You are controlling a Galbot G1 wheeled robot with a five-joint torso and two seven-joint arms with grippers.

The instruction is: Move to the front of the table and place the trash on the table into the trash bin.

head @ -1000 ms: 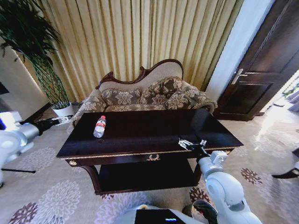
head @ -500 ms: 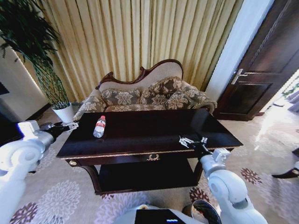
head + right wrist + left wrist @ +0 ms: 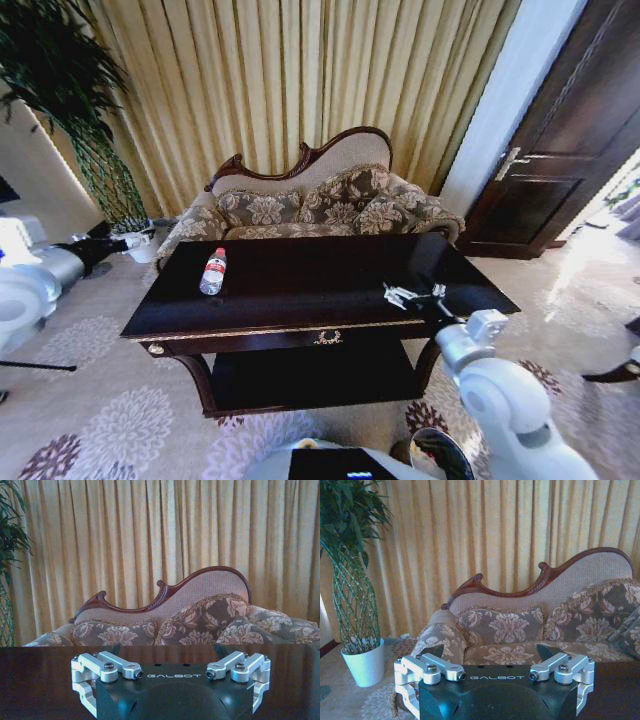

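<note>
A dark glossy table point(image 3: 330, 275) fills the middle of the head view. A clear bottle point(image 3: 213, 272) with a red cap lies on its left part. The right gripper point(image 3: 415, 295), jaws spread and empty, hovers over the table's right front. The left gripper point(image 3: 135, 240), also spread and empty, hangs at left-centre, off the table. The bottle looks likely to roll if a finger nudges it.

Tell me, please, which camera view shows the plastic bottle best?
The head view: the bottle lies in full on the table, near its left end. The right wrist view gives bare tabletop, and the left wrist view mostly sofa.
</note>
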